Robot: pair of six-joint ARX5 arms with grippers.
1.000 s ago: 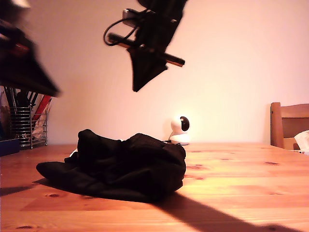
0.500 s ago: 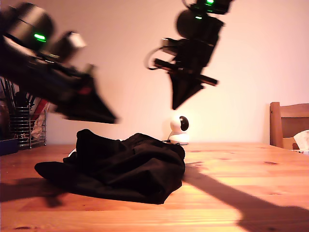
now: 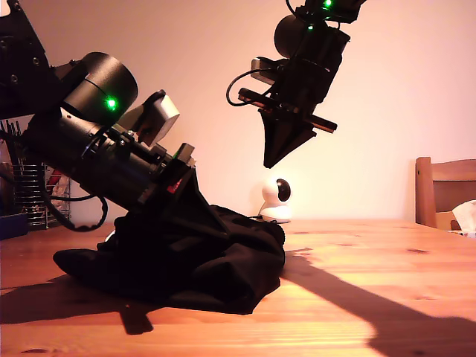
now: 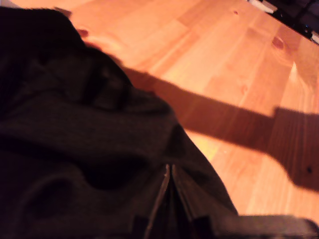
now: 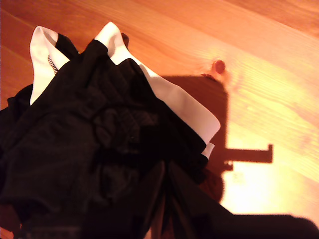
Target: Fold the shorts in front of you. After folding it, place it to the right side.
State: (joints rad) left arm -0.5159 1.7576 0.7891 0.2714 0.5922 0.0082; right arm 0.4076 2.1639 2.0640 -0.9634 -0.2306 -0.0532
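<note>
Still unfolded, the shorts (image 3: 186, 260) lie crumpled on the worktop (image 3: 357, 297) at lower left of the exterior view, my first hand (image 3: 195, 199) down on them, my second hand (image 3: 277, 152) above, both pressed together.

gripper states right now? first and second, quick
My first gripper: jaws closed, tips down against the shorts; whether fabric is pinched cannot be told.
My second gripper: jaws closed, empty, in the air above the shorts.
</note>
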